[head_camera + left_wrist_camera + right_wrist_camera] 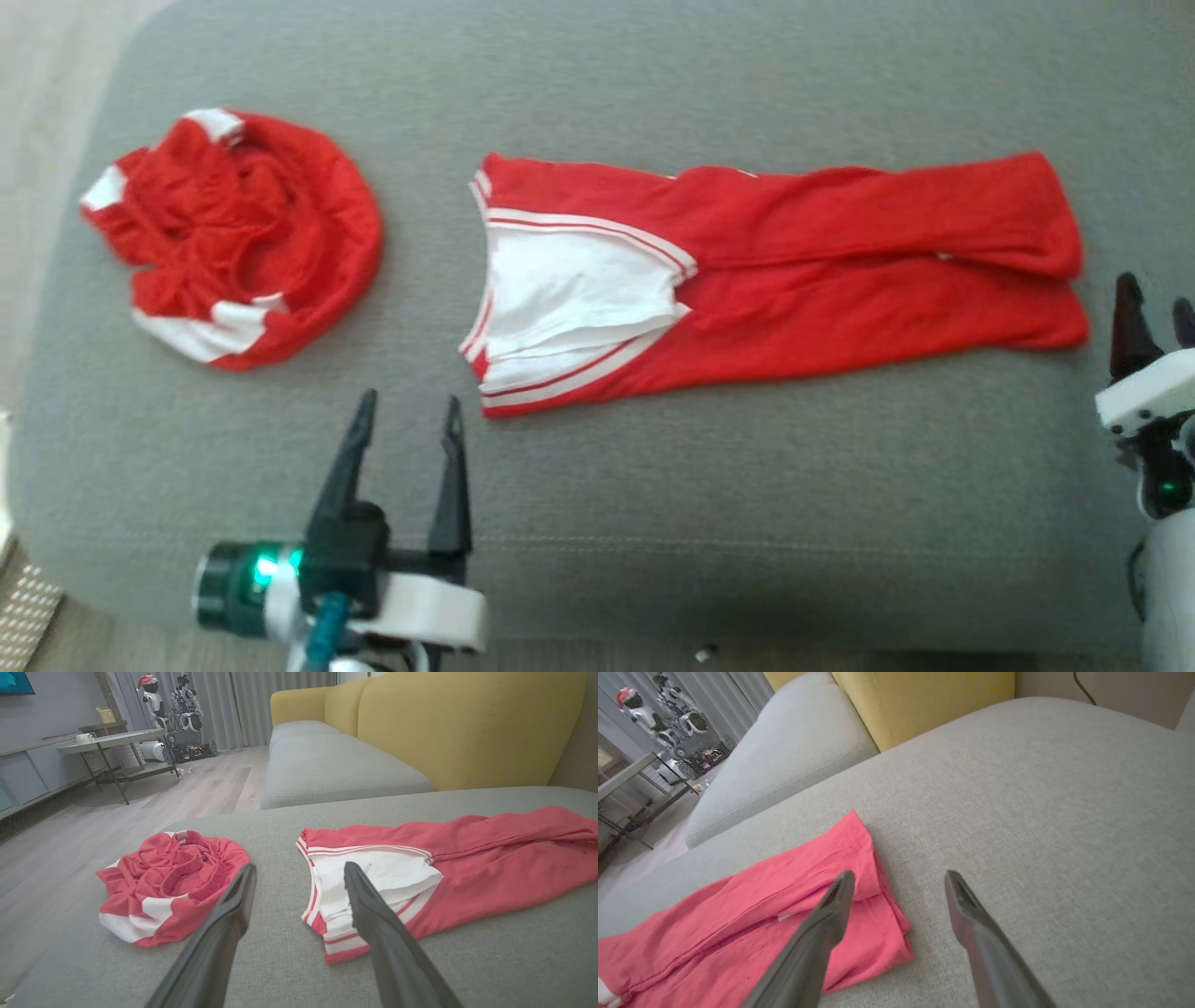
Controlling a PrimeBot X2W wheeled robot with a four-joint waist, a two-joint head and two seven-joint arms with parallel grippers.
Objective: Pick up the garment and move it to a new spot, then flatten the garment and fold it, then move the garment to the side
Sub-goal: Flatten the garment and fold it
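I have the folded red garment (822,271) lying flat on the grey sofa cushion (653,495). Its long side runs left to right, with the white panel and red stripes at the left end and plain red cloth at the right. My left hand (411,401) hangs over the cushion just on the near side of the garment's left end, fingers spread apart and gripping nothing. My right hand (1156,291) sits just off the garment's right end, by the cushion's right edge. Its fingers stand apart too and are empty, and the right wrist view shows the red hem beside one finger. Well to the left, clear of the folded piece, a second red-and-white garment (233,238) lies crumpled in a round heap. A yellow sofa back (467,728) rises on the far side.
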